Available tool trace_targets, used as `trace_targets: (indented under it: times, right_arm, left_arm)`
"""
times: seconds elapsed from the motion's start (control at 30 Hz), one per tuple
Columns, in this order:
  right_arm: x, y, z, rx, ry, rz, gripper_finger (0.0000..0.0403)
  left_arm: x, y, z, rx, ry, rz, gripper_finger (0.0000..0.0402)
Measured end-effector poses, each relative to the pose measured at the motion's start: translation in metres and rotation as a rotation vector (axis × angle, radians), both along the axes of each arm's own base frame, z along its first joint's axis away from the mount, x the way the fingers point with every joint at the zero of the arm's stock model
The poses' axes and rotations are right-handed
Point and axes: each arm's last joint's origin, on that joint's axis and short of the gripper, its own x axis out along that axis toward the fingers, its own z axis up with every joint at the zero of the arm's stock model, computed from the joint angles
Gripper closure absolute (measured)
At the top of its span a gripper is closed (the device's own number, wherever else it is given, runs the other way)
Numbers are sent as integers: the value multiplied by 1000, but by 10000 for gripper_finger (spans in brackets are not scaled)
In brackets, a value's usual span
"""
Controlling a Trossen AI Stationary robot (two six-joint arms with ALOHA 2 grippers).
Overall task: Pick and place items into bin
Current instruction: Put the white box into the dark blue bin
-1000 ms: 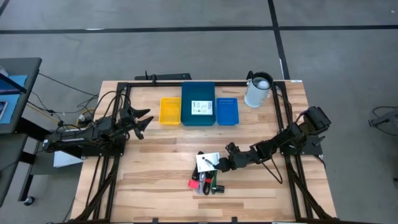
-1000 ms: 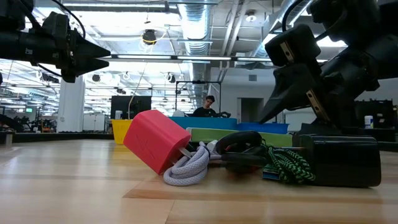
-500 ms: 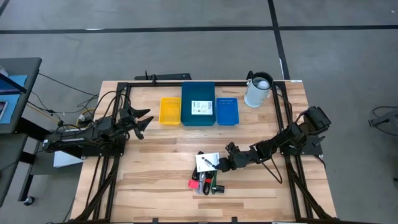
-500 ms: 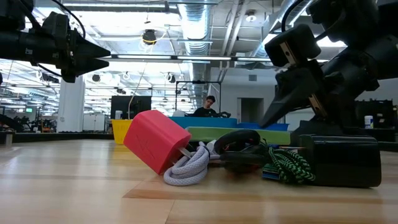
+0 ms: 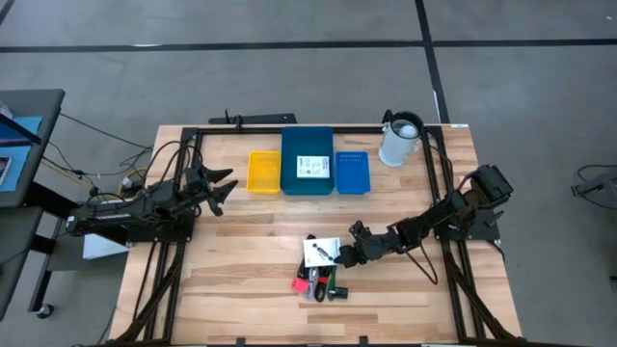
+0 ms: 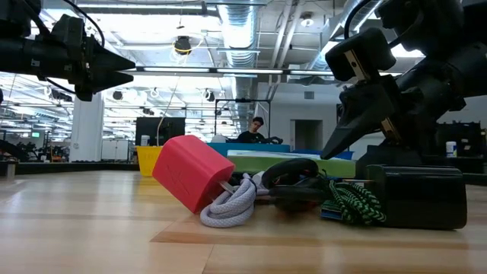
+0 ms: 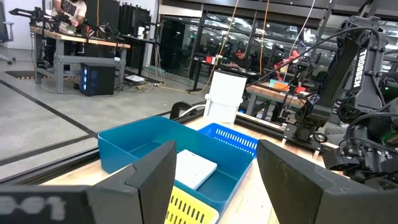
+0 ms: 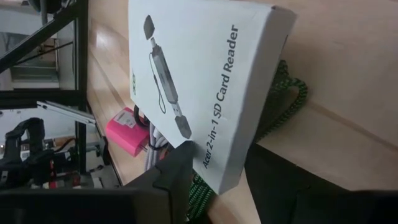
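Right claw (image 5: 339, 254) lowered at the near-centre pile on the wooden surface (image 5: 241, 241), fingers partly open and straddling the edge of a white card-reader box (image 8: 199, 81); full grip on it not confirmed. Same box seen from above as a white card with black print (image 5: 319, 252), lying on top of the pile. Beneath and just beside it: a green-and-black braided cable (image 6: 350, 199), a black box (image 6: 417, 196) touching the cable, a pink-red charger block (image 6: 190, 171) tilted on one corner, and a coiled pale cable (image 6: 232, 207) against the block. From above, pink-red piece (image 5: 301, 285) at the pile's left edge, green and black items (image 5: 333, 286) at its near edge. Farther back on the surface, three bins in a row, touching side by side: yellow bin (image 5: 262, 172), larger teal bin (image 5: 307, 162) holding a second white card (image 5: 312, 169), blue bin (image 5: 352, 172). White jug (image 5: 400, 141) just beyond the blue bin, toward the right rear corner. Left claw (image 5: 220, 187) held above the surface's left side, well apart from the pile, fingers (image 7: 149, 180) spread wide and empty, facing the bins.
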Motion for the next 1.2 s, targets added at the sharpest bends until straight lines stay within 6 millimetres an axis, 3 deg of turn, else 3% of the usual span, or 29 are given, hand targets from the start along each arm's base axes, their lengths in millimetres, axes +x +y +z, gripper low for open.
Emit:
trace_targets:
  times: [0.83, 1.2]
  right_arm:
    - [-1, 1, 0, -25, -4, 47, 296]
    - [-6, -2, 11, -78, 1, 82, 296]
  left_arm:
    - [0, 0, 0, 0, 0, 0, 189]
    - [0, 0, 0, 0, 0, 0, 189]
